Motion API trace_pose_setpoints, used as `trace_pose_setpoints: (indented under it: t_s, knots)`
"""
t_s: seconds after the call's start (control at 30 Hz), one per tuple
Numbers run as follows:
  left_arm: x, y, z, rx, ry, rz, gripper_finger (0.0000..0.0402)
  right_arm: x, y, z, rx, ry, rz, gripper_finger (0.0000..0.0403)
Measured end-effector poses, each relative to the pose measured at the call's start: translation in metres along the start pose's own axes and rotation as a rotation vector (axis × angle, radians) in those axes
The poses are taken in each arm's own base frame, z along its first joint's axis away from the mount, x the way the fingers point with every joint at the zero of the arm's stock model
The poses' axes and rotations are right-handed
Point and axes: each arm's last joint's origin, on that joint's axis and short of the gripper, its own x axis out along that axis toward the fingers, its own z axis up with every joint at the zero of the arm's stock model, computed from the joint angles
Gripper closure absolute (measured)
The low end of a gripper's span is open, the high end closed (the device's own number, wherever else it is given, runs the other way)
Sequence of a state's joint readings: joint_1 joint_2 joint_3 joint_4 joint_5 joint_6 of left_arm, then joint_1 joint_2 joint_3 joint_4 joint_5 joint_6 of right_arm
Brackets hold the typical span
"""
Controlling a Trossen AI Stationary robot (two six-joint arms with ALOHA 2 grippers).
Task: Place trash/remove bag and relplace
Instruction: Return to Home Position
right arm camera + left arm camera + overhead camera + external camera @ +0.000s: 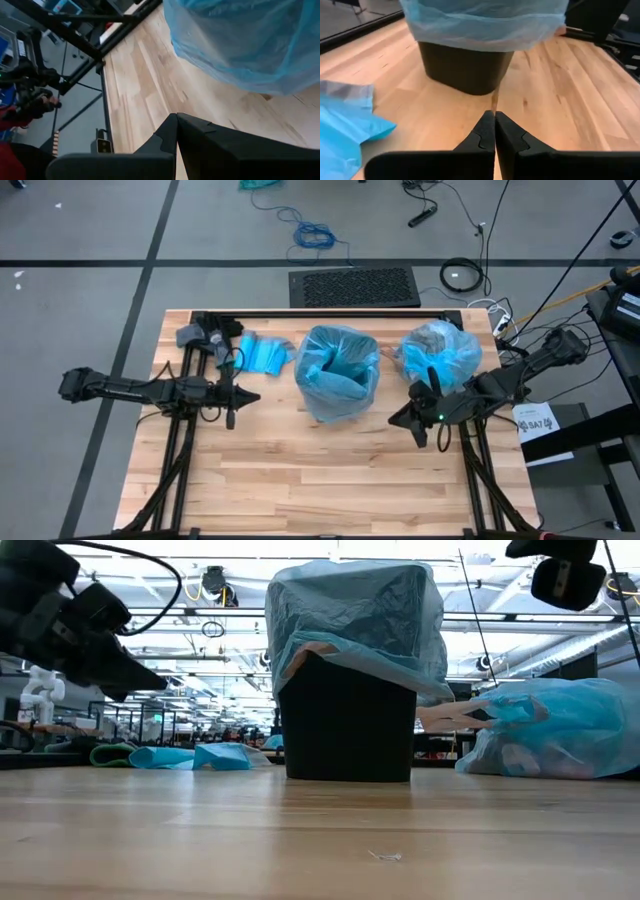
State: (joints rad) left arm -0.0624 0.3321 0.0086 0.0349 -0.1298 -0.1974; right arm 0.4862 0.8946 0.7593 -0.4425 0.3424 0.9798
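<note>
While the blue-lined bin (pixel 338 375) stands between left arm (pixel 150 390) and right arm (pixel 500 385), both jaws are pinched together empty, the right nearer.

Robotics lab: grey floor (pixel 80 230) w/ loose cables (pixel 315 235), big hall w/ ceiling lights (pixel 230 660) behind.

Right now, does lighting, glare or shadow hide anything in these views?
High view: even light, only soft shadows on the table; the lined bin and full bag read clearly. Low view: ceiling lamps behind turn the bin wall and left gripper into dark shapes. Wrist views: no glare; the right gripper, like the left, shows shut.
</note>
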Motion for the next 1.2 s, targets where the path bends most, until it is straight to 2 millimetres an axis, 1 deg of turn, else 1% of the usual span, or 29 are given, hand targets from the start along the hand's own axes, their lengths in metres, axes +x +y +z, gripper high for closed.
trace_pose_setpoints:
  t_s: [0.13,0.23,0.3,0.4,0.63,0.77,0.87,1.07,1.2]
  knots:
    - [0.000,-0.001,-0.001,0.021,0.011,-0.047,0.0399,-0.004,0.001,0.003,0.012,-0.023,0.026,0.0403]
    - [-0.002,-0.004,0.001,0.019,0.000,-0.125,0.0399,-0.006,0.002,0.005,0.009,-0.059,0.027,0.0403]
    - [-0.004,-0.005,0.003,0.022,-0.017,-0.163,0.0399,-0.008,0.003,0.007,-0.016,-0.101,0.031,0.0403]
    - [-0.006,-0.005,0.003,0.039,-0.031,-0.174,0.0399,-0.014,0.004,0.013,-0.076,-0.181,0.029,0.0403]
    - [-0.010,-0.005,0.008,0.045,-0.095,-0.177,0.0399,-0.043,-0.001,0.024,-0.131,-0.334,0.046,0.0403]
    - [-0.013,-0.005,0.010,0.046,-0.133,-0.181,0.0399,-0.059,-0.004,0.029,-0.154,-0.383,0.089,0.0403]
    - [-0.016,-0.005,0.014,0.047,-0.179,-0.199,0.0399,-0.067,-0.007,0.031,-0.172,-0.410,0.099,0.0403]
    - [-0.024,-0.006,0.020,0.078,-0.279,-0.210,0.0399,-0.072,-0.009,0.032,-0.206,-0.423,0.098,0.0403]
    - [-0.024,-0.006,0.020,0.072,-0.280,-0.212,0.0399,-0.071,-0.009,0.031,-0.223,-0.417,0.089,0.0403]
